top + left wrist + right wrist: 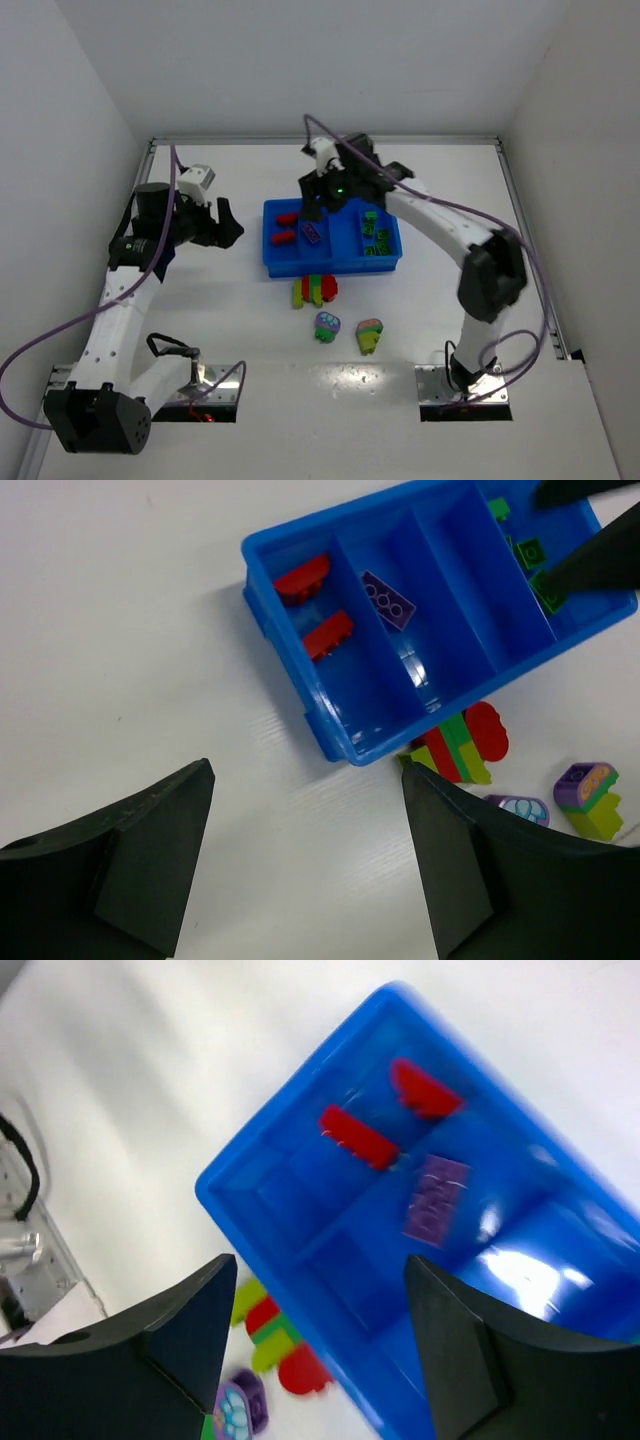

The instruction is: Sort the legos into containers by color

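The blue tray (332,266) sits mid-table, its four narrow compartments running side by side. Two red bricks (302,577) lie in the leftmost one, apart from each other; a single purple brick (388,600) lies flat in the next, studs up; several green bricks (375,235) are bunched in the rightmost.

Three joined clusters rest on the table (250,300) on the near side of the tray. A red, green and yellow cluster (313,290) lies just beside the tray's near wall. Nearer the arm bases are a purple-topped cluster (327,326) and a pink-topped cluster (369,335), close together but not touching.

The left gripper (305,780) hangs over bare table to the left of the tray, its fingers spread wide with nothing between them; the tray's left corner shows past their tips. The right gripper (320,1265) is reached out above the tray's far side. Its fingers are also parted and hold nothing, and its wrist camera looks down on the red and purple bricks, though that view is somewhat blurred.
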Tool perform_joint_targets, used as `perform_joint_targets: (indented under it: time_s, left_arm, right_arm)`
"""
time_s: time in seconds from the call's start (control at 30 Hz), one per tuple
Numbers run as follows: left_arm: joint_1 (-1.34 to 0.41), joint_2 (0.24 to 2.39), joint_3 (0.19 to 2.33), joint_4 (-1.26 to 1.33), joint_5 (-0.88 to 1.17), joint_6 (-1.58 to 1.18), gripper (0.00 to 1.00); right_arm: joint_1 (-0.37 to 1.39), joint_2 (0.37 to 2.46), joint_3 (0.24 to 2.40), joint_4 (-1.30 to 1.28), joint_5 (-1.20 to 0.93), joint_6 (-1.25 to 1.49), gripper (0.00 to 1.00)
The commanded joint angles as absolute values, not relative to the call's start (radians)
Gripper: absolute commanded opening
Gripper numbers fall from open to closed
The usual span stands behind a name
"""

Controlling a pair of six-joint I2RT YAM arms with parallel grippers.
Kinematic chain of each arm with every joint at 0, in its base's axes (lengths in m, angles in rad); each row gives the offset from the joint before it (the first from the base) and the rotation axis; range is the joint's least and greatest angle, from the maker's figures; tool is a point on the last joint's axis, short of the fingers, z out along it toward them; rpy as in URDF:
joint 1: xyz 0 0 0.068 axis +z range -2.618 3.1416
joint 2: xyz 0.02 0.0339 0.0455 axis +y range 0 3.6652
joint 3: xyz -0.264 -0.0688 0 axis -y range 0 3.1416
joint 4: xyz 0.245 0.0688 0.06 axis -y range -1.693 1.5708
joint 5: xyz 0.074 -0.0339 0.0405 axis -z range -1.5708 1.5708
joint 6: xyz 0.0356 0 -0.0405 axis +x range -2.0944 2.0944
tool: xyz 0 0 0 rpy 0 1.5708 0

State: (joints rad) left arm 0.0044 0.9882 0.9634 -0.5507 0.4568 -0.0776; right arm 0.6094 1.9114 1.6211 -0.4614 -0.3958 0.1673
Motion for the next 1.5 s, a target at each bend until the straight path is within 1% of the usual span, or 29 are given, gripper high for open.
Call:
perform_joint_targets:
  time_s: [0.0,0.03,0.07,0.1,0.23,0.3,0.37,0.4,0.43,0.47,0.53,0.7,0.73,0.87,1.07,1.17,1.27,1.33,1.47]
  left_arm:
    - [-0.063,0.946,0.925,-0.572,0.419,-0.07,0.81]
    - [-0.087,0.937,0.914,-0.572,0.401,-0.071,0.8]
    - [-0.116,0.937,0.914,-0.581,0.373,-0.084,0.8]
    - [-0.168,0.963,0.929,-0.594,0.364,-0.071,0.79]
    - [-0.297,1.051,0.965,-0.626,0.338,-0.097,0.76]
    - [-0.366,1.075,0.965,-0.626,0.373,-0.097,0.76]
    - [-0.414,1.112,0.965,-0.626,0.442,-0.075,0.76]
    - [-0.463,1.127,0.965,-0.638,0.472,-0.014,0.76]
    - [-0.491,1.141,0.982,-0.667,0.541,0.029,0.79]
    - [-0.521,1.156,0.994,-0.687,0.56,0.073,0.8]
    - [-0.601,1.204,1.032,-0.731,0.58,0.171,0.84]
    - [-0.756,1.371,1.153,-0.905,0.578,0.4,0.84]
    - [-0.822,1.414,1.154,-0.943,0.562,0.466,0.84]
    - [-0.923,1.424,1.141,-0.922,0.551,0.564,0.84]
    - [-0.988,1.414,1.097,-0.873,0.489,0.713,0.84]
    - [-1.011,1.385,1.042,-0.784,0.443,0.723,0.93]
    - [-1.034,1.385,0.999,-0.697,0.402,0.723,0.95]
    - [-1.045,1.385,0.98,-0.648,0.39,0.71,0.99]
    - [-1.054,1.399,0.968,-0.611,0.367,0.701,1.0]
  right_arm:
    - [0.523,1.618,1.493,-0.414,-0.267,0.132,0.7]
    - [0.505,1.574,1.408,-0.401,-0.258,0.121,0.71]
    - [0.468,1.534,1.367,-0.391,-0.247,0.121,0.71]
    - [0.45,1.457,1.289,-0.391,-0.247,0.121,0.71]
    - [0.364,1.268,1.108,-0.325,-0.259,0.149,0.73]
    - [0.324,1.232,1.068,-0.353,-0.293,0.138,0.73]
    - [0.295,1.192,1.048,-0.389,-0.342,0.065,0.73]
    - [0.295,1.177,1.031,-0.435,-0.391,0.028,0.74]
    - [0.282,1.161,1.017,-0.436,-0.391,0.014,0.76]
    - [0.282,1.143,1.005,-0.436,-0.391,0.0,0.76]
    - [0.247,1.1,0.983,-0.459,-0.407,-0.023,0.78]
    - [0.177,1.036,0.951,-0.483,-0.471,-0.083,0.8]
    - [0.164,1.026,0.951,-0.483,-0.471,-0.083,0.8]
    - [0.121,1.002,0.914,-0.492,-0.508,-0.083,0.8]
    - [0.072,0.991,0.896,-0.492,-0.528,-0.074,0.8]
    - [0.054,0.991,0.896,-0.492,-0.549,-0.064,0.8]
    - [0.044,0.991,0.887,-0.492,-0.569,-0.055,0.8]
    - [0.035,0.991,0.887,-0.492,-0.569,-0.055,0.8]
    - [0.026,1.0,0.887,-0.492,-0.578,-0.055,0.8]
